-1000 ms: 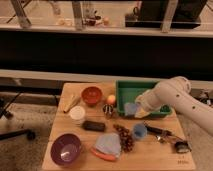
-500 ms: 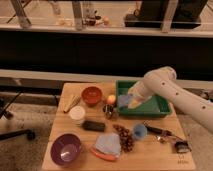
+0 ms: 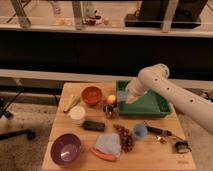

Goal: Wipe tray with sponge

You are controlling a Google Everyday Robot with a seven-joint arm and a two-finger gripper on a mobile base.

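Blue soft rectangular sponge, light and squashy, is pinched mid-body by your gripper at the left end of the large green plastic tray.

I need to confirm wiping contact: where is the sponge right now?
In the camera view, the sponge sits in the shut gripper at the left end of the green tray, just right of the small orange fruit.

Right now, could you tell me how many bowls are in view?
2: red bowl back left, purple bowl front left. The gripper holds the sponge at the tray's left end.
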